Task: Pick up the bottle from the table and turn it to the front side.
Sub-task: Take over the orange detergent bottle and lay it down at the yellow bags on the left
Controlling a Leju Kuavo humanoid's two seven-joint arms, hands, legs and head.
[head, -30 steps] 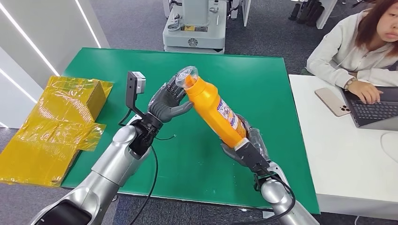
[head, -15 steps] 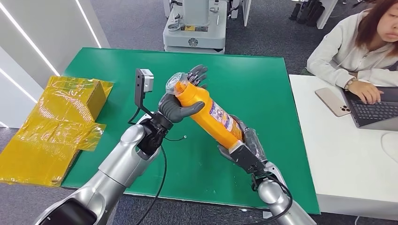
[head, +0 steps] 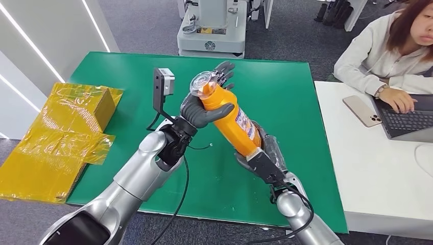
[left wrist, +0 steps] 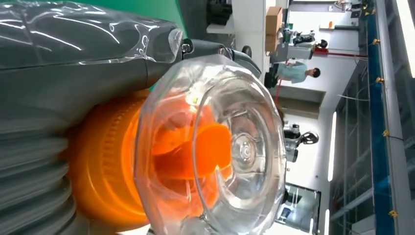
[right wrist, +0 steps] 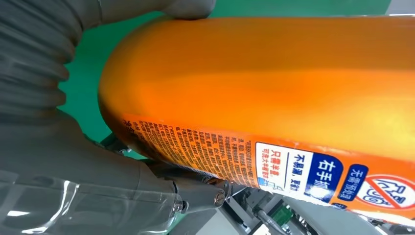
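Gripping one orange bottle (head: 231, 122), left hand (head: 204, 109), right hand (head: 260, 161)

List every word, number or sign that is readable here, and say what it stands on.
"右手抓", as best it reads: white on a blue patch of the orange bottle label.
Red prohibition sign: same label, no words legible.
Fine print and smaller blue boxes: too small to read.
Head view: the label is blurred.
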